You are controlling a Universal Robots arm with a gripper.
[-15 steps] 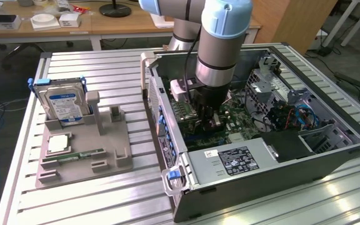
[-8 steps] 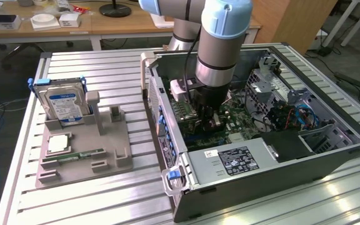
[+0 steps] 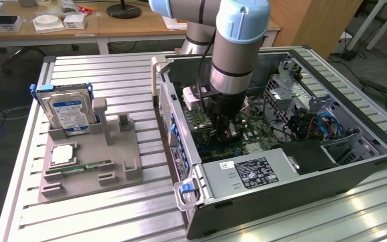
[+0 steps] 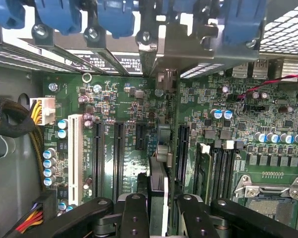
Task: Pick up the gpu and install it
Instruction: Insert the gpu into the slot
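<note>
The robot arm (image 3: 237, 45), with a grey tube and pale blue joint caps, reaches down into an open black tower computer case (image 3: 355, 166) lying on its side on a ribbed aluminium surface (image 3: 113, 217). The jaws are clamped on the gpu (image 4: 158, 173). In the wrist view it is a thin dark strip seen edge-on between the matte black, bolted fingers (image 4: 134, 218).

The gpu stands over the green motherboard (image 4: 129, 104), in line with the long black expansion slots (image 4: 97, 158) and lying between two of them. Whether its edge has entered a slot cannot be told. Near those slots runs a white plastic slot (image 4: 75, 153), flanked by small blue-topped cylindrical capacitors (image 4: 49, 163). A square metal-framed CPU socket (image 4: 268, 198) sits at the far side of the board. Glossy blue plastic clips (image 4: 114, 15) line the rear bracket openings.

In the exterior view, a grey metal power supply (image 3: 247, 174) with a dark label fills the case's near corner. At that view's left, well apart from the case, a grey moulded holder (image 3: 92, 176) carries a blue-labelled silver hard drive (image 3: 69, 111) standing upright. A square processor chip (image 3: 64, 154) and a narrow green memory stick (image 3: 86, 165) lie flat on it.
</note>
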